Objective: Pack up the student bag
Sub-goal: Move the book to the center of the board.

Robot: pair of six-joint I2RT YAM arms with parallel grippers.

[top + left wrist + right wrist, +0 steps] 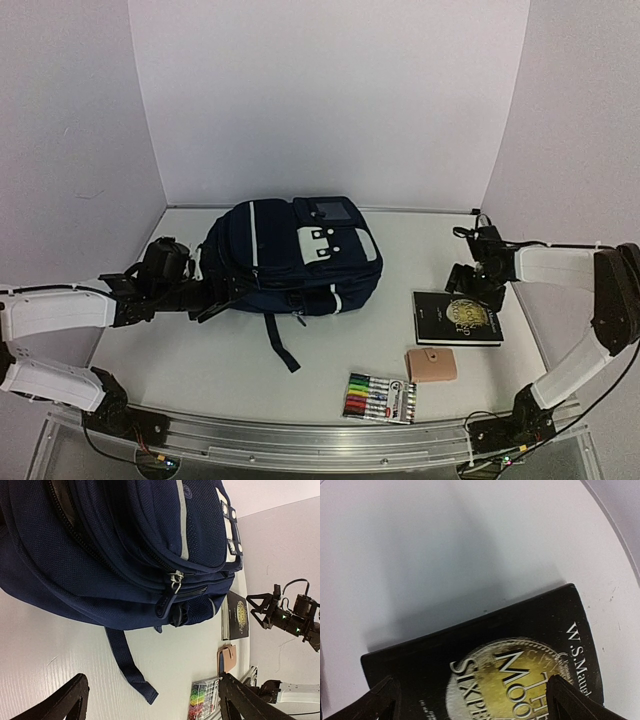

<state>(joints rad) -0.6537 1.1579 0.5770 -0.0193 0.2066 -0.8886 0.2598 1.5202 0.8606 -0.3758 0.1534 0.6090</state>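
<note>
The student bag [290, 258] lies flat in the centre of the top view, a little towards the back wall. It is made of coarse woven navy fabric, with narrow pale stripes and two light grey patches that carry small dark studs. In the left wrist view it fills the upper left. A metal zip pull [175, 580] hangs at its lower seam there, and a flat webbing strap [127, 665] lies loose on the smooth white worktop [200, 370].

The left tool [218, 298] is just beside the bag's lower left edge. Its two dark fingers [70, 700] are spread wide and hold nothing. I cannot tell whether it touches the fabric.

The right tool [472, 288] is over the upper edge of a book [456, 318] at the right of the top view. Its fingers [380, 700] are also spread, one at each lower corner of the right wrist view. The book has a glossy black cover with a round gold emblem and white letters.

Near the book, lower in the frame, lies a tan wallet [431, 365], a rounded rectangle with a small tab. Below it is a clear flat pack of markers [380, 398] with coloured caps.
</note>
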